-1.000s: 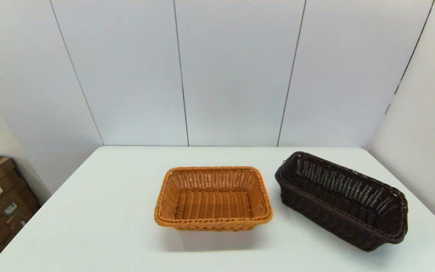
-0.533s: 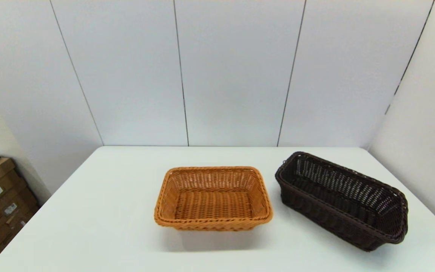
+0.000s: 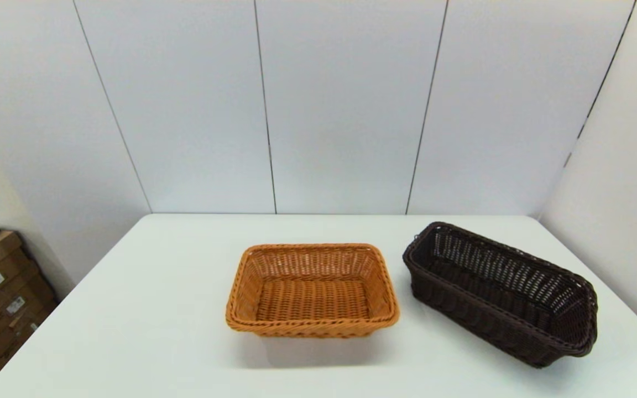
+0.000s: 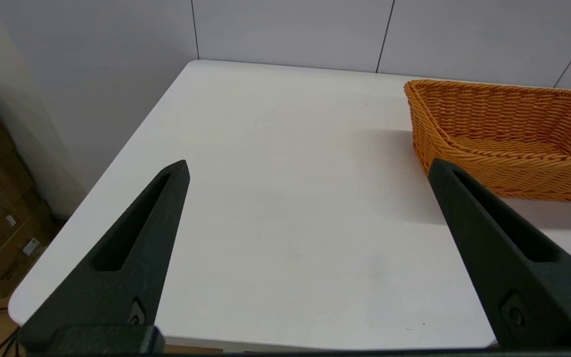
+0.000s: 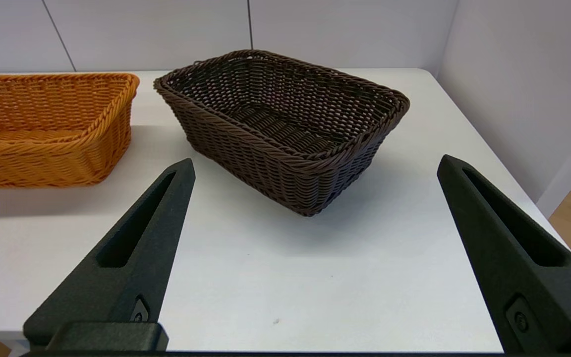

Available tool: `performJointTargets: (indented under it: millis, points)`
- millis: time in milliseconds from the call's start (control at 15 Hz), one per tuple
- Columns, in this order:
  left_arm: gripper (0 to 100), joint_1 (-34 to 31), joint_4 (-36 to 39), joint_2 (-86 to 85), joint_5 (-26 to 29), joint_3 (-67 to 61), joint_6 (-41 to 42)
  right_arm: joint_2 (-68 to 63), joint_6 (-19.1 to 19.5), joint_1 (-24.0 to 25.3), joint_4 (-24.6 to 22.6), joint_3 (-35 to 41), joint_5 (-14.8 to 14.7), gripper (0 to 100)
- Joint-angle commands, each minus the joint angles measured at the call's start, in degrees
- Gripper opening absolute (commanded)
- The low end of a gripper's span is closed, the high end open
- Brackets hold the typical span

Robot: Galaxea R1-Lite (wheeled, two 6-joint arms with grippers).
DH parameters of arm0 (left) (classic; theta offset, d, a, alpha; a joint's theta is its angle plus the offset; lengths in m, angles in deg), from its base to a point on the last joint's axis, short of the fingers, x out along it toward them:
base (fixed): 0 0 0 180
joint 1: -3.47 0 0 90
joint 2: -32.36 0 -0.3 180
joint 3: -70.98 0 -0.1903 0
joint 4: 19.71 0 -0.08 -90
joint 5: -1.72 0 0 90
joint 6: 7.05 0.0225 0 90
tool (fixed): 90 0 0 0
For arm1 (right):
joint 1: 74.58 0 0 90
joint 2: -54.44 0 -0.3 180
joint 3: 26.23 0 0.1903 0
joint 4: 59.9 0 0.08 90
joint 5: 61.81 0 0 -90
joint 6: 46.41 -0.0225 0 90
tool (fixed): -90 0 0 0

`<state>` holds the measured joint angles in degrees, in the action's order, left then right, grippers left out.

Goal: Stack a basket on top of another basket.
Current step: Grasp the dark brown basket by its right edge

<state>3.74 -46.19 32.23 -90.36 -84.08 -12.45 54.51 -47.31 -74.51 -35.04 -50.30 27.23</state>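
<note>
Two woven baskets: dark brown basket (image 3: 500, 293) empty, orange-tan basket (image 3: 312, 289) empty

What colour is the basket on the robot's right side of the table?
Dark brown, nearly black, with open-weave sides: the dark brown basket shows best in the right wrist view.

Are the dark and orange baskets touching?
Apart. The head view shows white table between the dark brown basket and the orange basket; the right wrist view shows that gap too.

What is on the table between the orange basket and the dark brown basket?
Nothing. In the head view, only a narrow strip of bare white table separates the orange basket from the dark brown basket. They sit apart, not touching.
</note>
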Motion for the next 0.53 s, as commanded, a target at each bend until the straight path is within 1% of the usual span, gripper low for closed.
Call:
performJointTargets:
  millis: [67,533]
  points:
    - [100,0.0,-0.1,0.1,0.0,0.0,0.0,-0.1,0.0,0.0,0.0,0.0,0.0,100]
    - [100,0.0,-0.1,0.0,0.0,0.0,0.0,-0.1,0.0,0.0,0.0,0.0,0.0,100]
